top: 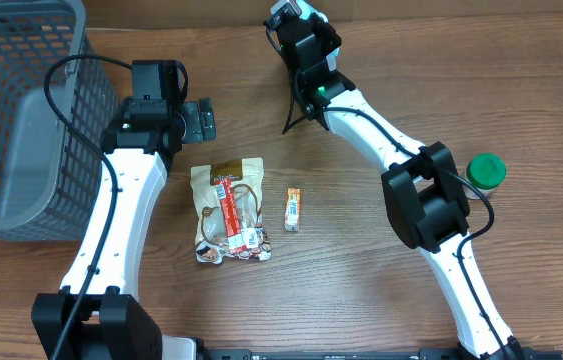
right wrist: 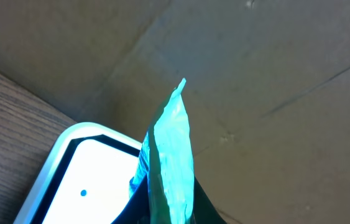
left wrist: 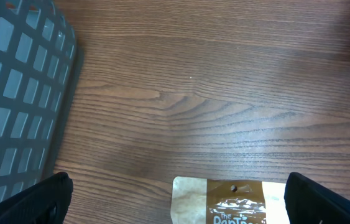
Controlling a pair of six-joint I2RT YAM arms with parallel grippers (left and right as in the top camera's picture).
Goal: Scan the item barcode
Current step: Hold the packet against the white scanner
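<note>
you have the right gripper (right wrist: pixel 168 214) pinched on the teal packet (right wrist: pixel 171 143), its long axis standing edge-on just beside the white scanner (right wrist: pixel 69 180), while the left gripper (top: pixel 199 120), farther off, hangs spread near the brown pouch (top: pixel 229 205).

The overhead camera looked straight down from high above the wooden surface (top: pixel 361 290), taking in both arms, the grey basket (top: pixel 51 70) at left and the snack pouch (top: pixel 229 210) mid-frame. The left wrist camera hung near the surface, facing down, and shared the basket's mesh wall and the pouch's top edge with the overhead. The right wrist camera faced a cardboard wall (right wrist: pixel 274 62), a teal packet (right wrist: pixel 171 162) close before its lens.
</note>
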